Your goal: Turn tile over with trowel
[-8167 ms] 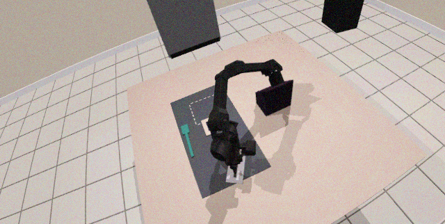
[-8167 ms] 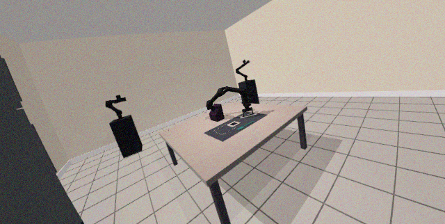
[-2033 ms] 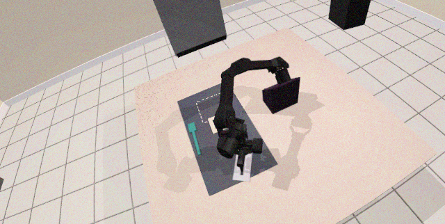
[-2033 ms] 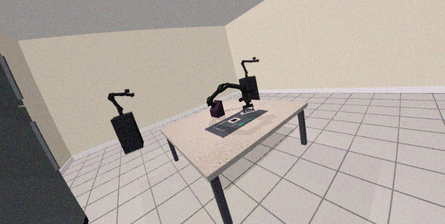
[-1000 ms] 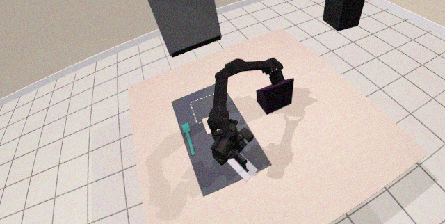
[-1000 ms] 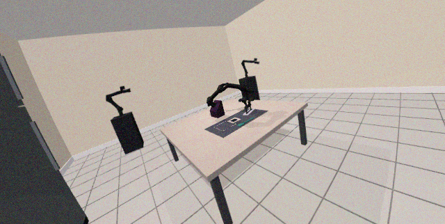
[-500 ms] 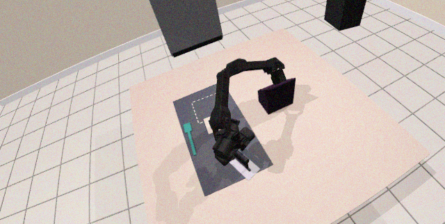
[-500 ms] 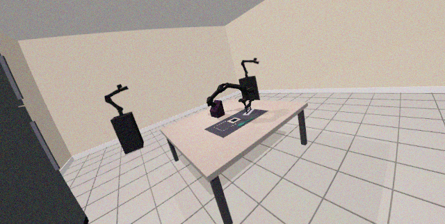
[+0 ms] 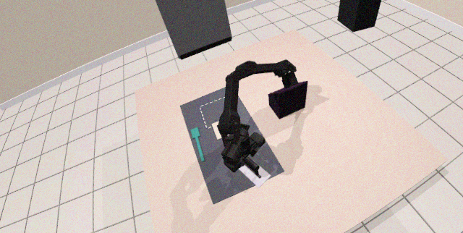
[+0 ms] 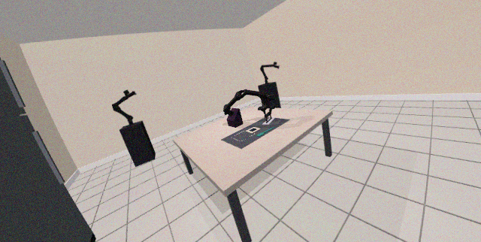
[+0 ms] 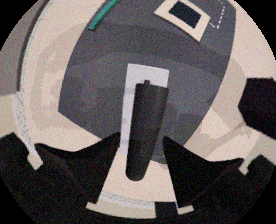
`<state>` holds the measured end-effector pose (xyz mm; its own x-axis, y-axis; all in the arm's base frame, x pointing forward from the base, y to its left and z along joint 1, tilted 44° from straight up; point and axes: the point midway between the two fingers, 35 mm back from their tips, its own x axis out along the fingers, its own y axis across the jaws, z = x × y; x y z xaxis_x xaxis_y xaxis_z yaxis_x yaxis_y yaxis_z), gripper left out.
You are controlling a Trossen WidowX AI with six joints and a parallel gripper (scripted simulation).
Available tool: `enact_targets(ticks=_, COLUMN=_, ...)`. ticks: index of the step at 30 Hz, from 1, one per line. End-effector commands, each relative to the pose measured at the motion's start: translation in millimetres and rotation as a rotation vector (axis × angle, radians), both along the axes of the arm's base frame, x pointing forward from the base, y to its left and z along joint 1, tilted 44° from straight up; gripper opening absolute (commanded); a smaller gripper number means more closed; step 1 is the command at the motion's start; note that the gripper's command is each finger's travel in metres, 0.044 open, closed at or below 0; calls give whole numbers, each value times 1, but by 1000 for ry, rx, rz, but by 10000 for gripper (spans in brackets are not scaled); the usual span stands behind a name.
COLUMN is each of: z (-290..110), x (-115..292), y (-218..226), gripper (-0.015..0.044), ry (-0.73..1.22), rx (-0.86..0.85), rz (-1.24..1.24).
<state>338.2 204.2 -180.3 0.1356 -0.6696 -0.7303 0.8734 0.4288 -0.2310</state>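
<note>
Gripper (image 9: 252, 165) low over the 5 o'clock end of the grey mat (image 9: 224, 186), pointing down, fingers parted to a little past half their range and closed on nothing. Between them in the wrist view, the dark handle (image 11: 145, 129) of the trowel (image 9: 260, 179); cannot tell whether either finger touches it. White flat blade of the trowel resting on the mat, reaching toward 12 o'clock in the wrist view.

At about 11 o'clock from the gripper in the top view, the tile (image 9: 217, 130): white, with a dark square facing up, clearest in the wrist view. Lies at the 5 o'clock edge of the dashed outline (image 9: 211, 102), partly behind the arm, so cannot tell whether it is fully inside.

At about 10 o'clock from the gripper, well apart from it, a teal tool (image 9: 198, 146) with a square head, flat on the mat.

Toward 1 o'clock, the arm's dark purple base block (image 9: 289, 99) on the pale table (image 9: 343, 135), off the mat.

Beyond the table at 12 o'clock, two dark cabinets (image 9: 192, 12) on a tiled floor.
</note>
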Motion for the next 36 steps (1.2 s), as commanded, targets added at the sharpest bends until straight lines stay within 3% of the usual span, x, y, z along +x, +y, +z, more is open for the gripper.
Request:
enact_targets(ticks=1, z=7, x=-2, y=6, gripper=270, ry=4, rx=-3, rz=6)
enact_targets(ticks=4, z=32, x=-8, y=27, gripper=270, ry=4, rx=-4, rz=5)
enact_targets(ticks=16, z=39, x=-10, y=38, gripper=300, ry=17, rx=3, rz=51)
enact_targets(ticks=36, z=11, x=-7, y=47, gripper=300, ry=296, rx=-5, rz=646)
